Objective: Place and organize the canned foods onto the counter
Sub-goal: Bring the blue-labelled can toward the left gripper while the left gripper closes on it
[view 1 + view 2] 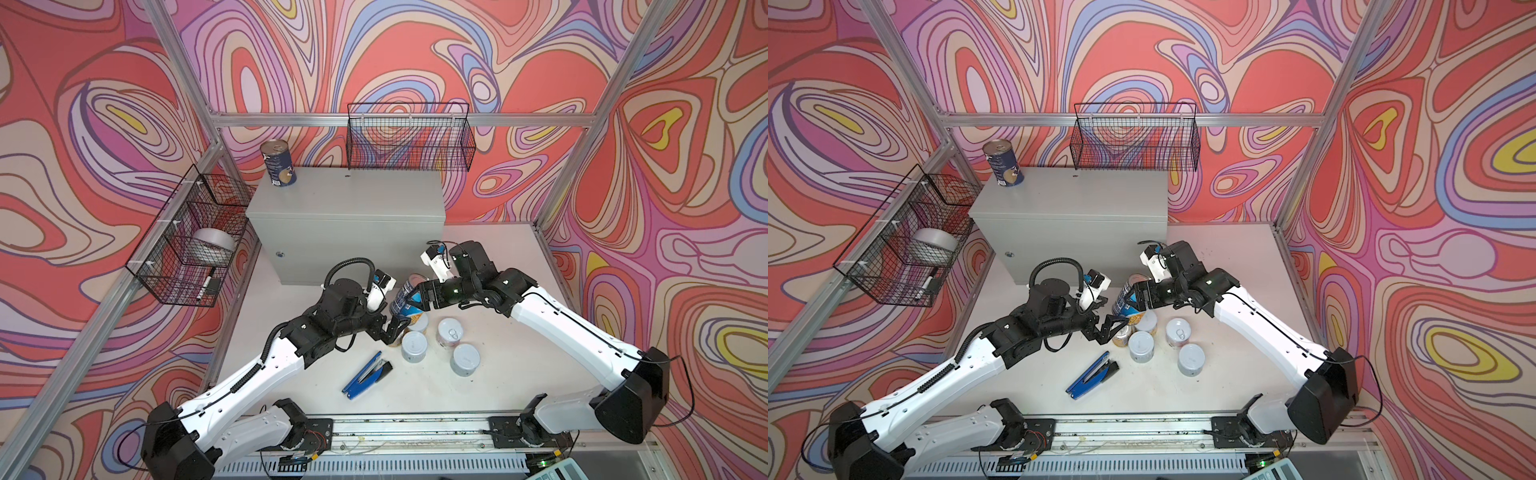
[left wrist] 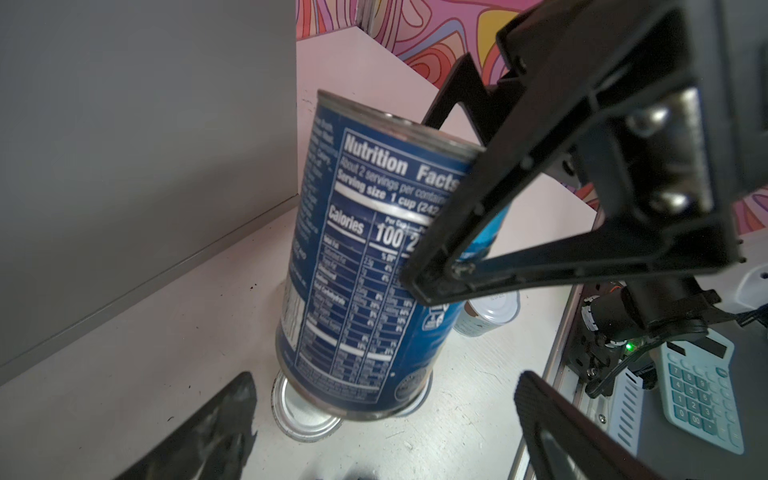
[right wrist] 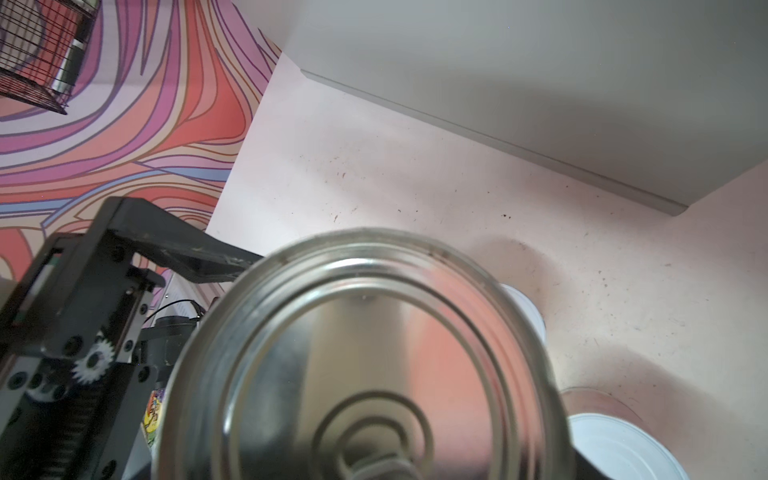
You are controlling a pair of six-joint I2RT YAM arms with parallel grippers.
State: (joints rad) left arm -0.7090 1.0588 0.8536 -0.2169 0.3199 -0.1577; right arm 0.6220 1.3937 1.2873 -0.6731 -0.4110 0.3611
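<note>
Both top views look down over everything; both wrist views closely share the blue-labelled can (image 2: pixel 365 249).

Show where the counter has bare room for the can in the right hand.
Counter top is bare right of the blue can at its back-left corner, up to its right end below the back wire basket. Crowded: the table around the short white-lidded cans and stapler.

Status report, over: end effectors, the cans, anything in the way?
Right end effector shut on tilted blue can. Left end effector open, close beside it. Second blue can upright on counter. Small cans clustered right underneath; stapler off to the side.
</note>
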